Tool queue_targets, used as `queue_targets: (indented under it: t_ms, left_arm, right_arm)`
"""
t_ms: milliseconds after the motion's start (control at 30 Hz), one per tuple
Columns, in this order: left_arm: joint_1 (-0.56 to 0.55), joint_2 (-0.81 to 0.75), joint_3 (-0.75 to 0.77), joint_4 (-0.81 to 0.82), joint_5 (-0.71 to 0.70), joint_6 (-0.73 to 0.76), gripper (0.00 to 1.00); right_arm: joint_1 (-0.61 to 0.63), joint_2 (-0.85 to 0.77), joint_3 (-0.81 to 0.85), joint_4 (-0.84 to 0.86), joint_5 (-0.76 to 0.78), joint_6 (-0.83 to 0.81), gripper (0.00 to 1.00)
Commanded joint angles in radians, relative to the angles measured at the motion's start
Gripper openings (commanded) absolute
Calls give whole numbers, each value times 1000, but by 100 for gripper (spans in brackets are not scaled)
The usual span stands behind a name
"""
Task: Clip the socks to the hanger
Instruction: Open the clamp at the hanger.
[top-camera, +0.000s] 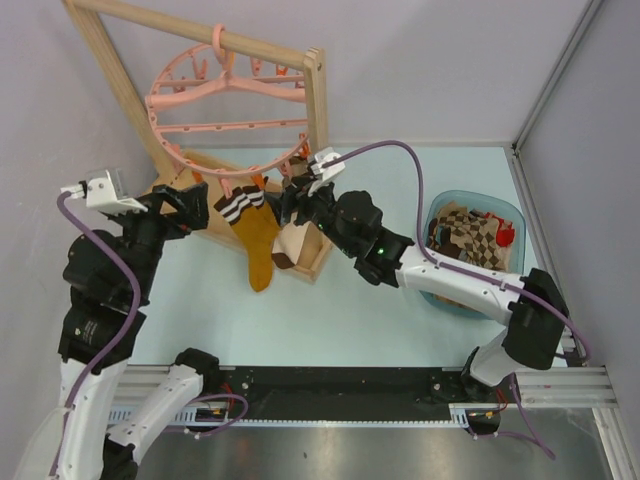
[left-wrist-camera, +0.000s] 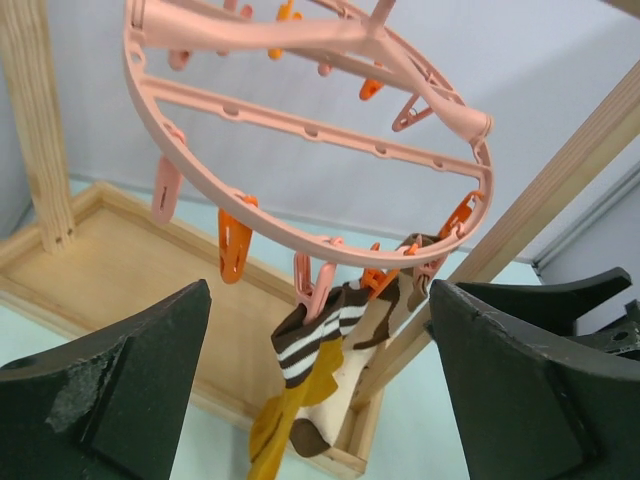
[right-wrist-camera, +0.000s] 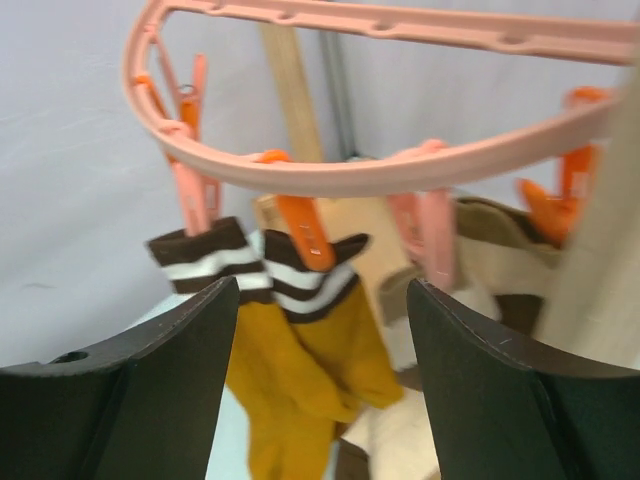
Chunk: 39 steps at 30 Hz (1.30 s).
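Observation:
The pink round hanger (top-camera: 225, 110) hangs by its hook from a wooden rack. Two mustard socks with striped cuffs (top-camera: 258, 245) hang from its front clips, one on a pink clip and one on an orange clip (right-wrist-camera: 305, 232). A cream-and-brown sock (top-camera: 292, 245) is clipped next to them on the right. My left gripper (top-camera: 200, 205) is open and empty, just left of the hanging socks; its wrist view shows the mustard sock (left-wrist-camera: 310, 345) between the spread fingers. My right gripper (top-camera: 297, 200) is open and empty, close to the right of the socks, facing the mustard socks (right-wrist-camera: 300, 370).
The wooden rack frame (top-camera: 316, 110) and its base tray (top-camera: 318, 268) stand under the hanger. A blue basin (top-camera: 512, 215) at the right holds argyle and other socks (top-camera: 470, 235). Grey walls close in the back and the right side.

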Motion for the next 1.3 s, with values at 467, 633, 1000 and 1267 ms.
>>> queue_targets:
  t_ms: [467, 633, 1000, 1267]
  left_arm:
    - [311, 113, 120, -88, 220, 67, 97]
    - [469, 146, 100, -33, 444, 61, 96]
    - [896, 192, -360, 981, 1314, -587, 85]
    - [896, 225, -303, 834, 1320, -387, 86]
  right_arm:
    - [-66, -450, -204, -356, 143, -84, 85]
    - [-82, -533, -268, -394, 72, -85, 86]
    - [-80, -657, -382, -390, -97, -72, 84]
    - [-83, -677, -409, -381, -134, -76, 84]
